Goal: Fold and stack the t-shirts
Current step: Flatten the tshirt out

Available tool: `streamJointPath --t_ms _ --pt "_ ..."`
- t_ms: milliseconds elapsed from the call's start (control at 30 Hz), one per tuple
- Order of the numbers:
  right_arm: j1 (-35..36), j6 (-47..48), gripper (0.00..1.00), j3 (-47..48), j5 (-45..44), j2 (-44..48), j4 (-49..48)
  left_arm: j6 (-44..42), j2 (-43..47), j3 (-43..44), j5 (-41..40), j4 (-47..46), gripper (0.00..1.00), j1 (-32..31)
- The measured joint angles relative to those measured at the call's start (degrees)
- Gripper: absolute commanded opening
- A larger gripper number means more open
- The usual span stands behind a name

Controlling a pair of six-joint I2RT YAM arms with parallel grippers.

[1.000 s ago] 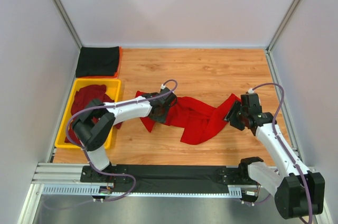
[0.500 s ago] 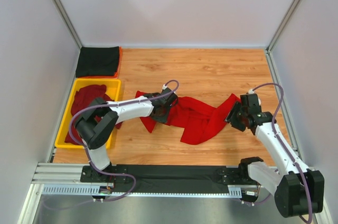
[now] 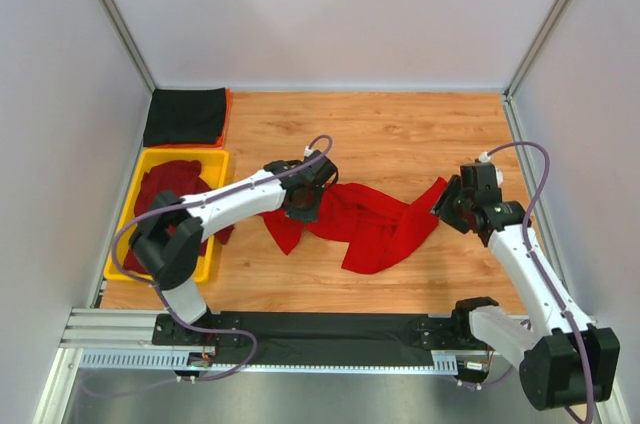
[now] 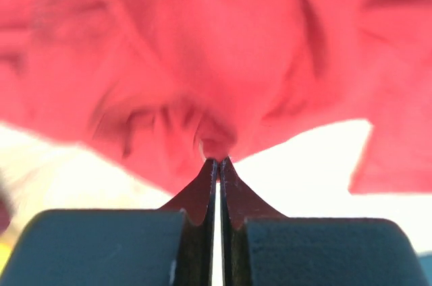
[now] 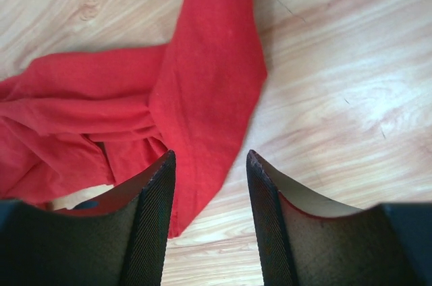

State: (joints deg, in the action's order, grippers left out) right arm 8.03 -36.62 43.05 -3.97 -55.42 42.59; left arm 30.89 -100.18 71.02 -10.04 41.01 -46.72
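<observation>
A bright red t-shirt [image 3: 375,224] lies crumpled across the middle of the wooden table. My left gripper [image 3: 303,202] is shut on a pinch of its left part; the cloth fills the left wrist view [image 4: 202,63] above my closed tips. My right gripper [image 3: 452,206] is open just above the shirt's right end, a long strip of cloth [image 5: 209,90] running under and between my fingers [image 5: 152,212]. Dark maroon t-shirts [image 3: 170,189] lie heaped in the yellow tray. A folded black t-shirt [image 3: 185,116] lies at the back left.
The yellow tray [image 3: 118,244] stands at the table's left edge. The black shirt rests on an orange layer [image 3: 227,116]. Grey walls close in the left, back and right. Bare wood [image 3: 400,129] lies behind the red shirt.
My left gripper has moved slightly up and back with the red cloth in it. My right gripper has moved back and a little right, rising over the shirt's right end.
</observation>
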Motion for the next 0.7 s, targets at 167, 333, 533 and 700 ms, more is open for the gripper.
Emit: streamJointPath --t_ms 167,333,533,700 --pt "0.1 0.0 0.51 1.6 0.6 -3.3 -0.1 1.1 8.8 3.9 0.6 6.5 0.00 0.0" --pt "-1.7 0.0 0.52 3.6 -1.0 -8.0 -0.1 1.4 14.8 6.7 0.5 9.7 0.00 0.1" --pt "-4.4 1.6 0.60 14.2 -3.5 -20.9 -2.5 1.3 17.3 7.2 0.5 13.1 0.00 1.6" --pt "-4.7 5.2 0.61 18.8 -4.7 -30.6 -4.9 1.2 18.4 7.2 0.5 14.2 0.00 3.5"
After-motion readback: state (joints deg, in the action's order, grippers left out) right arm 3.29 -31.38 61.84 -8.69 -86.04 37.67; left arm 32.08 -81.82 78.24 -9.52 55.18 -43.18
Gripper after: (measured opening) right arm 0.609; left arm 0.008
